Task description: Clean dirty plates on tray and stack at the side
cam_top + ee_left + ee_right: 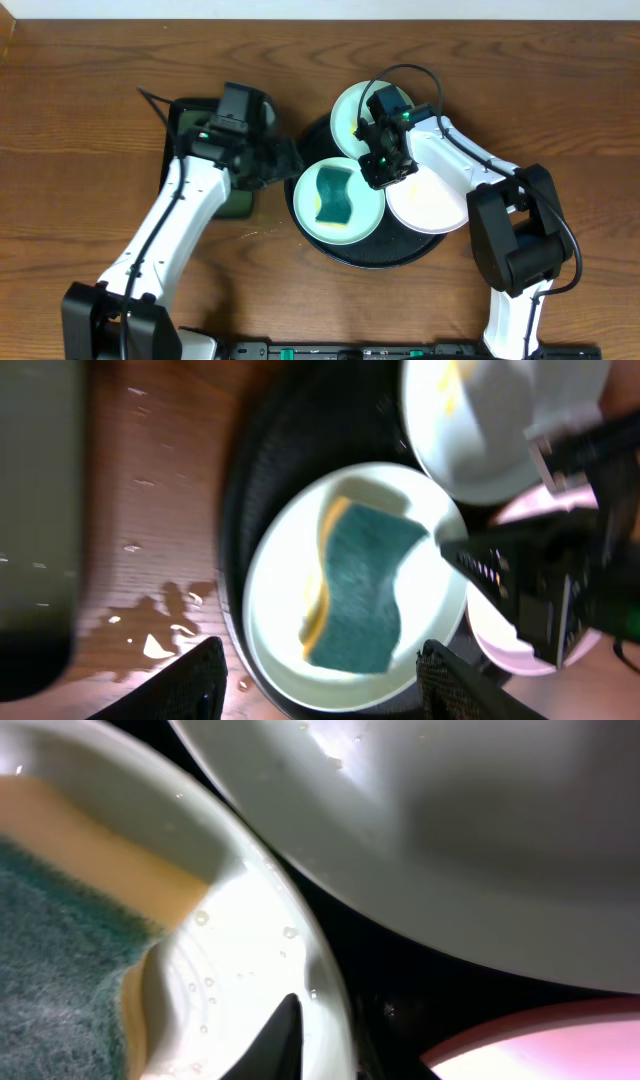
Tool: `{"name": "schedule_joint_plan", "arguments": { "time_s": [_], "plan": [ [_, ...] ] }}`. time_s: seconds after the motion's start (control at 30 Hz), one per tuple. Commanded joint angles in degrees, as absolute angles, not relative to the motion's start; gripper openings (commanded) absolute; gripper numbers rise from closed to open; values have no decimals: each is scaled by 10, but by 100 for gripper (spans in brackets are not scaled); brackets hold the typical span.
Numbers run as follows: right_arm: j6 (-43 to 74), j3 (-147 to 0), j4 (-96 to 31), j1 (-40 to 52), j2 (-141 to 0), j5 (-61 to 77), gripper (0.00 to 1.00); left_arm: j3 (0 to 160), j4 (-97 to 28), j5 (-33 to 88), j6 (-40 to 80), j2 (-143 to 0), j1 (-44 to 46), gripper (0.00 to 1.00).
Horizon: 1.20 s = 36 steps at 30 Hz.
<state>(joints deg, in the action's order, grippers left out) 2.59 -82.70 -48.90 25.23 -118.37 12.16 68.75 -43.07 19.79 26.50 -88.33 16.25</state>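
Observation:
The round black tray (300, 222) holds three plates. A mint plate (352, 107) sits at the back and a white plate (435, 205) at the right. The front mint plate (362, 225) carries a green-and-yellow sponge (333, 195). My right gripper (385, 168) sits astride this plate's right rim; in the right wrist view one finger lies inside the rim (330, 1030) and the other is lost against the dark tray. My left gripper (285, 160) is open and empty at the tray's left edge; the left wrist view (325, 685) shows the sponge plate (280, 575) between its fingers.
A smaller rectangular black tray (185, 125) lies at the left under my left arm, with a dull green floor. Water drops (150, 635) lie on the wooden table beside the round tray.

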Motion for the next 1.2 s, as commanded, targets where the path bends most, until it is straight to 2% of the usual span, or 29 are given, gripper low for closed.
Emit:
{"name": "schedule_joint_plan", "arguments": {
  "time_s": [0.0,0.1,0.2,0.3,0.47,0.6,1.17],
  "plan": [
    [37,-823,-488,259,-1182,127,11,685,-430,195,254,-908,184,62],
    [43,-823,-489,259,-1183,127,7,685,-427,195,257,-933,198,58],
    [49,-823,-488,259,-1183,127,7,685,-422,209,257,-958,209,52],
    [67,-823,-486,259,-1182,127,8,685,-416,236,257,-981,221,51],
    [73,-823,-483,259,-1183,127,2,685,-391,244,257,-1012,244,51],
    [73,-823,-484,259,-1183,127,7,685,-371,244,257,-1040,259,51],
    [73,-823,-484,259,-1182,127,8,685,-346,226,255,-1084,278,52]
  ]
}}
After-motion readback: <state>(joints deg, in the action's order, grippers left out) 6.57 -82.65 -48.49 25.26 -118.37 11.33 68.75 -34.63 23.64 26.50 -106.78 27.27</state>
